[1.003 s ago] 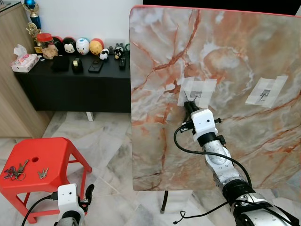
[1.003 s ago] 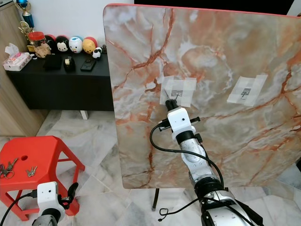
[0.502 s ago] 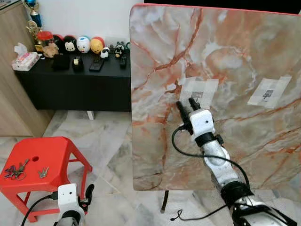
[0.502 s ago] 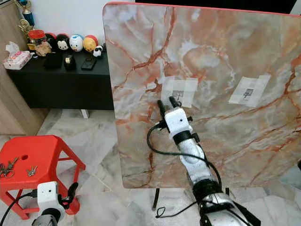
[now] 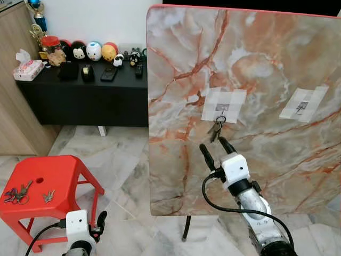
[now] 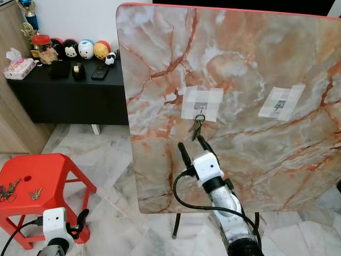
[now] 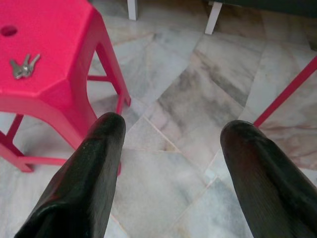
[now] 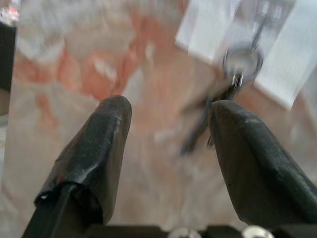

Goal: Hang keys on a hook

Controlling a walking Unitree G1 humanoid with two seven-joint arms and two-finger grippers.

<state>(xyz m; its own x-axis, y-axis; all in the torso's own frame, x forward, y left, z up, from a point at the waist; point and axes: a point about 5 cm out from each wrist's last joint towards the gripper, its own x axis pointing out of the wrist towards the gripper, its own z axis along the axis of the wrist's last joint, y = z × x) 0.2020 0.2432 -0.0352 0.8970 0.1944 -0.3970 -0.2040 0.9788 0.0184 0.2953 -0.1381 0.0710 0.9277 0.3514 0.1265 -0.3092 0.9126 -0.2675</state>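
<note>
Right gripper (image 5: 215,149) dropped back; keys (image 5: 216,128) hang just above

Right end effector (image 5: 216,149), fingers apart, hangs just below keys (image 5: 216,128).

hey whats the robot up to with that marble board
A bunch of small metal keys hangs by its ring on the left taped hook of the upright marble-patterned board. The right claw sits just below the keys, fingers open and off them. The second taped hook is bare. More keys lie on the red plastic stool, with the left claw open low beside it.
</note>
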